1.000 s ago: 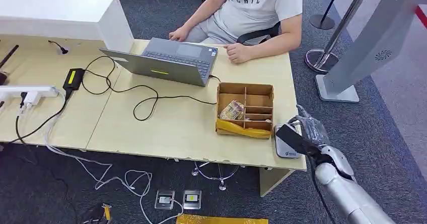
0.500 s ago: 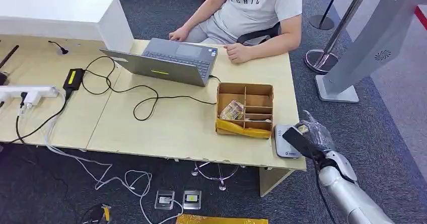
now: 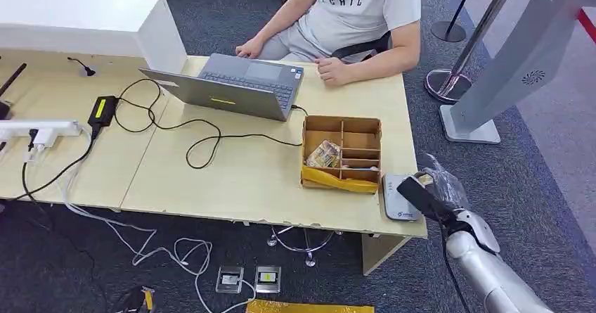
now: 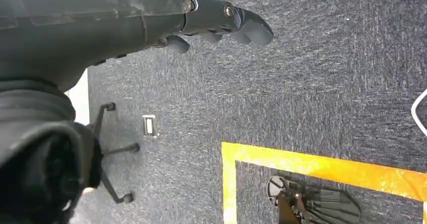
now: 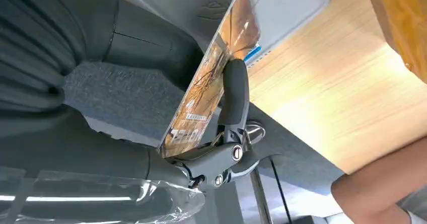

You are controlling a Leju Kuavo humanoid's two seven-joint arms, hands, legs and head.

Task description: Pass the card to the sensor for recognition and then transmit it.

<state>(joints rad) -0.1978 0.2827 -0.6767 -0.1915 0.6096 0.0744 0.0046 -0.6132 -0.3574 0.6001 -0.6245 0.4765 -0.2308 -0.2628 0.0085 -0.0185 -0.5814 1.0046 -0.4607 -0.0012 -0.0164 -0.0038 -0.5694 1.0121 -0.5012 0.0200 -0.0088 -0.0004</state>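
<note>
While my right hand [image 3: 437, 190] pinches the card [image 5: 214, 78] between thumb and a dark finger, I see it hanging at the desk's [image 3: 232, 179] near right corner, card edge-on just over the grey sensor pad [image 3: 398, 197]; can't tell if they touch. Pad sits beside the cardboard organizer box [image 3: 342, 152]. My left hand [image 4: 221, 25] hangs over carpet w/ nothing in it, fingers loosely bent. Person [image 3: 351, 17] sits at the laptop [image 3: 232, 84] across the desk.

The cardboard organizer [image 3: 342, 152] stands just beside the sensor [image 3: 399, 197], blocking that side; bare table [image 3: 239, 179] lies beyond it.
</note>
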